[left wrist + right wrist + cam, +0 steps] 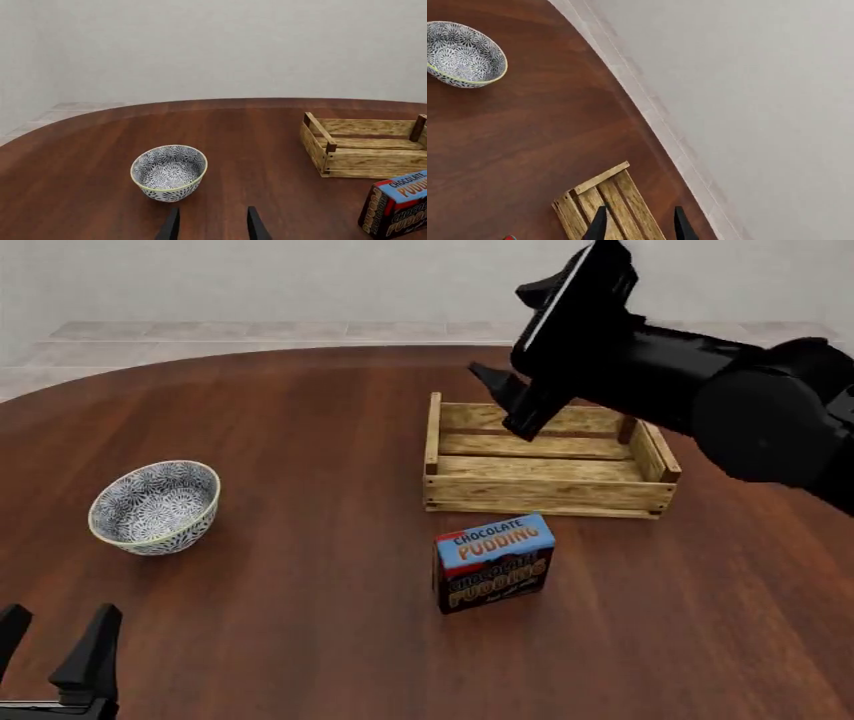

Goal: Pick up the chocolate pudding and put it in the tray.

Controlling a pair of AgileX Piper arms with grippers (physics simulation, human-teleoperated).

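The chocolate pudding [494, 562] stands upright on the table just in front of the tray [541, 502], apart from it. The tray holds nothing. My right gripper [513, 404] is open and empty, raised over the tray's far left part and tilted. My left gripper [51, 645] is open and empty, low at the near left edge, well left of the pudding. In the left wrist view the pudding [396, 205] and the tray [367, 162] show beyond my left gripper [213, 227]. In the right wrist view my right gripper [639, 227] hangs above one corner of the tray [602, 178].
A round blue-white patterned bowl [154, 505] sits on the left of the brown wooden table [307, 440], between my left gripper and the tray. It also shows in the left wrist view [169, 172] and the right wrist view [464, 52]. The table's curved far edge lies behind the tray.
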